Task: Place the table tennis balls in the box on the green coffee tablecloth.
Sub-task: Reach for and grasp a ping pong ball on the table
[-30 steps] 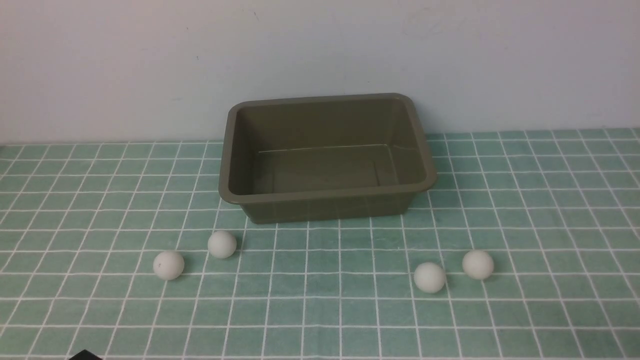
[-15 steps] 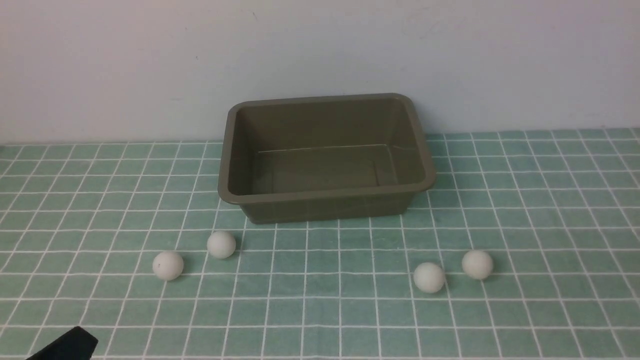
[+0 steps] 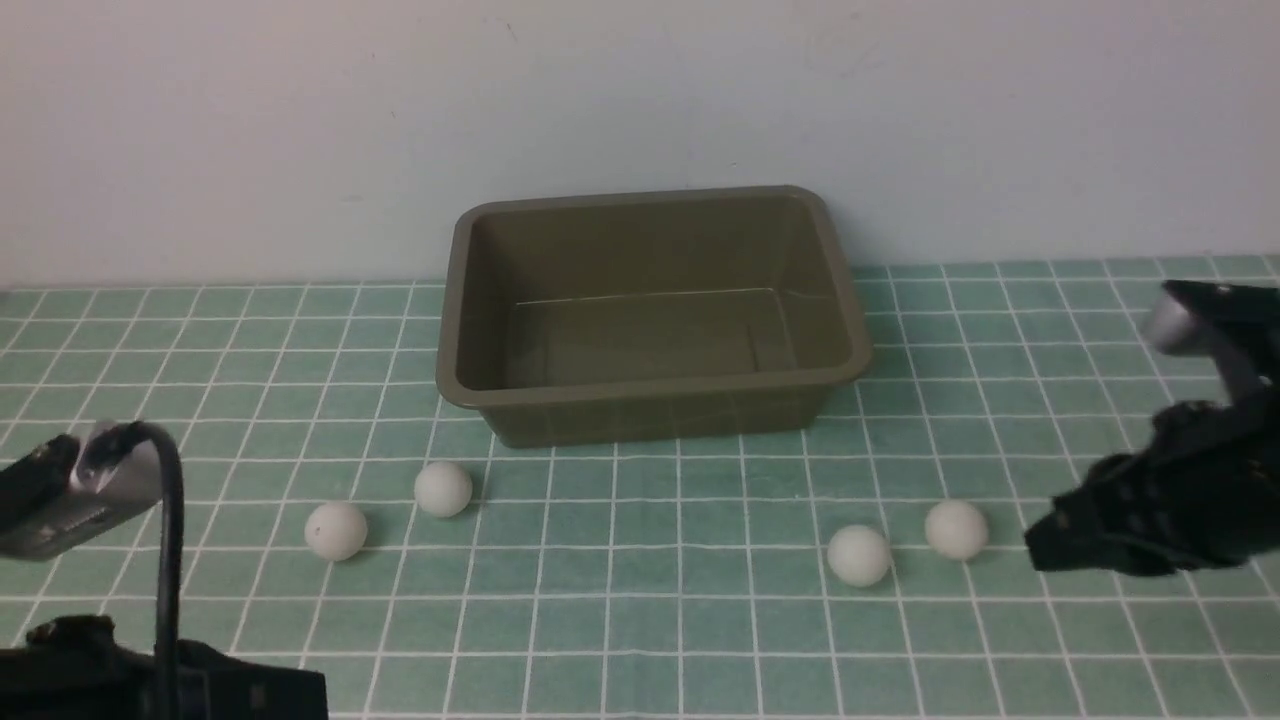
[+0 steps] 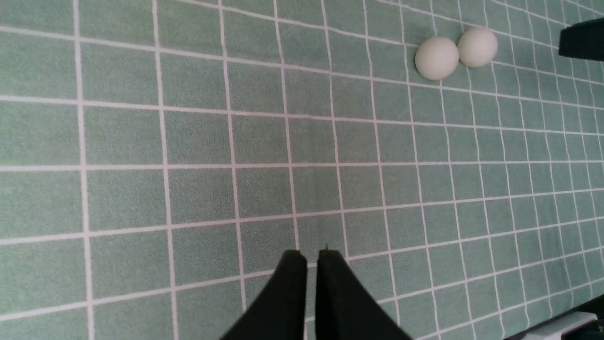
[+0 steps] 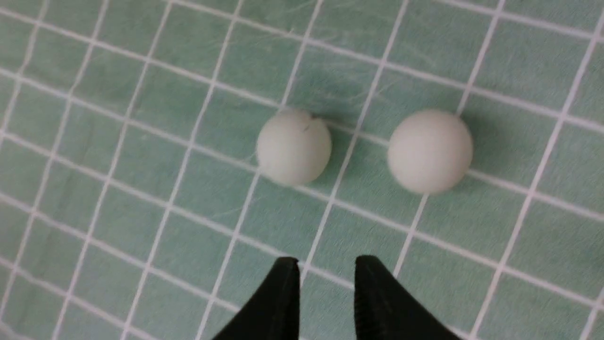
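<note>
Before the box (image 3: 650, 395), on its near side, all four table tennis balls (image 3: 443, 488) lie on the green coffee tablecloth (image 3: 640, 630): two off the box's left corner, two off its right, none inside. Your right tool (image 5: 326, 264) hovers just beside the right pair, jaws parted and empty. Your left tool (image 4: 311, 255) is clenched on nothing, well apart from the left pair. Expect the balls to be feather-light, hard and slick (a nudge will likely send one rolling), so straddle one across its widest middle and close gently.
</note>
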{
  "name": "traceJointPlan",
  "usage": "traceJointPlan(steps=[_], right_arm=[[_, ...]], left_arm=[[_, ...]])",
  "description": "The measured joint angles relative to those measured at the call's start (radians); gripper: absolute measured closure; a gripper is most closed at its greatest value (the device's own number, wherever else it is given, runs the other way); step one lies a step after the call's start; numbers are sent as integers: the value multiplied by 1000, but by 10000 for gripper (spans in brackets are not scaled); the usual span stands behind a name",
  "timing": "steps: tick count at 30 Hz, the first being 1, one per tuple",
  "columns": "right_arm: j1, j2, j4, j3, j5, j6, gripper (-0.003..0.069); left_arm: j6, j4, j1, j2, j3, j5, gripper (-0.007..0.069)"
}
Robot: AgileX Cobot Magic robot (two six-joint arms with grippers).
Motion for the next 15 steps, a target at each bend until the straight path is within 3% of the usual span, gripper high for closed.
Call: traceJointPlan(steps=[4,7,10,13,15], right_arm=[[28,135,-148,-46,-38,163,325],[28,196,-176,-51,-61,195,286],[29,243,-178,-52,-93,201,284],[29,272,-178,-54,-99,203,353],[29,276,-178,-57,-97,203,358]], left_arm=[[0,19,0,0,-3,1,560],[0,25,0,0,-4,2,517],[0,25,0,0,-4,2,473],[0,25,0,0,-4,2,445],[0,25,0,0,-4,2,438]])
